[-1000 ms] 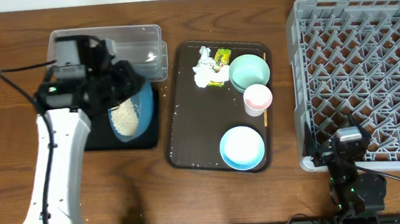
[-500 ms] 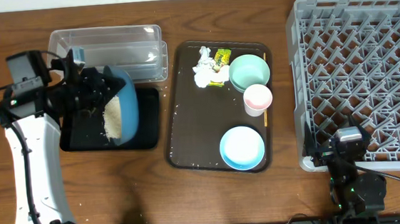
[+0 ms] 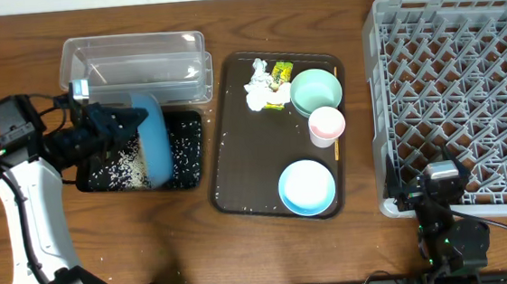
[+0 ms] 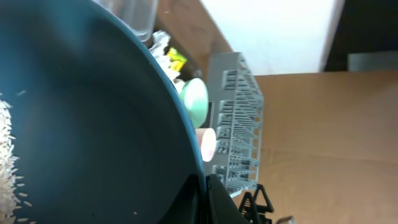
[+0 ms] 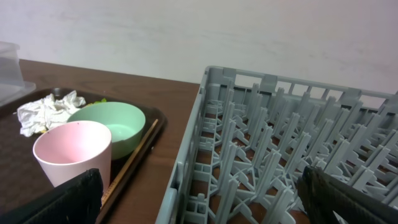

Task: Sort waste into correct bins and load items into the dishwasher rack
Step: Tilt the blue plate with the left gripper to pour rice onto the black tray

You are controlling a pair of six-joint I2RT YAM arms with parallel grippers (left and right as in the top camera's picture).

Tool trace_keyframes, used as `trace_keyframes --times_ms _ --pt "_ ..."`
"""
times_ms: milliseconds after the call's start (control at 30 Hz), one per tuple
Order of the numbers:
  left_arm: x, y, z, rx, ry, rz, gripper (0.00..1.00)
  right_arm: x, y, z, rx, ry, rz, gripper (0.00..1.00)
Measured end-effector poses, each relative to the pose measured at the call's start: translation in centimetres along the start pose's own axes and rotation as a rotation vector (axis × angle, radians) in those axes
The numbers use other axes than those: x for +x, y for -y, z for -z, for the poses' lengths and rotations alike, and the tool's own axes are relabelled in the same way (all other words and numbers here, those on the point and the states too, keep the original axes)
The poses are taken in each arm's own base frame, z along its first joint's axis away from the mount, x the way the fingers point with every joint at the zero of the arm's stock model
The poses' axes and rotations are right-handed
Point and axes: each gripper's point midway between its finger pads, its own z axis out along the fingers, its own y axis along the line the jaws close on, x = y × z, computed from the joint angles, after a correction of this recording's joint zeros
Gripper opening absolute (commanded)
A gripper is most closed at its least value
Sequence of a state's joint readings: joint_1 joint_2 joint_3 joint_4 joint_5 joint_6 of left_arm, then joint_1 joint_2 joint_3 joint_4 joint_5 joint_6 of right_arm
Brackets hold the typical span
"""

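Observation:
My left gripper (image 3: pixel 115 127) is shut on the rim of the dark blue plate (image 3: pixel 152 136) and holds it tipped steeply on edge over the black tray (image 3: pixel 190 161). Rice grains (image 3: pixel 120 168) lie scattered in that tray. In the left wrist view the plate (image 4: pixel 93 112) fills the left half of the frame, a few grains (image 4: pixel 6 155) cling at its left, and the fingers (image 4: pixel 205 199) pinch its rim. The crumpled tissue (image 3: pixel 256 93), wrapper (image 3: pixel 281 73), mint bowl (image 3: pixel 316 90), pink cup (image 3: pixel 326 124), light blue bowl (image 3: pixel 307 186) and wooden stick (image 3: pixel 337 150) are on the brown serving tray. My right gripper (image 5: pixel 199 199) is open and empty at the near-left corner of the rack (image 3: pixel 458 90).
The clear tub (image 3: pixel 134 68) stands just behind the black tray. The brown serving tray (image 3: pixel 237 161) lies between the bins and the rack. The right wrist view shows the cup (image 5: pixel 71 152), mint bowl (image 5: pixel 109 124) and rack wall (image 5: pixel 193 168) close by.
The left arm swung out to the left and tipped the plate from partly tilted to on edge. The rice heap slid off the plate into the black tray. The right arm has not moved.

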State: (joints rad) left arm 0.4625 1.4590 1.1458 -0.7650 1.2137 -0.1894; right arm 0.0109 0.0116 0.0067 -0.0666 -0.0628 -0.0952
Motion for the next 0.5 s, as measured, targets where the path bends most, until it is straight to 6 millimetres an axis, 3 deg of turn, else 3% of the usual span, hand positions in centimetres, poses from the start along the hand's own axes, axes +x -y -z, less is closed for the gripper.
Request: trace_keyframes --times_ms 267,500 --pt "-0.4 1.4 0.3 0.142 -0.011 -0.047 0.06 0.0 0.0 0.0 0.000 0.000 0.000 0.99" --pt "-0.3 1.1 0.0 0.223 -0.039 -0.003 0.06 0.0 0.0 0.0 0.000 0.000 0.000 0.99"
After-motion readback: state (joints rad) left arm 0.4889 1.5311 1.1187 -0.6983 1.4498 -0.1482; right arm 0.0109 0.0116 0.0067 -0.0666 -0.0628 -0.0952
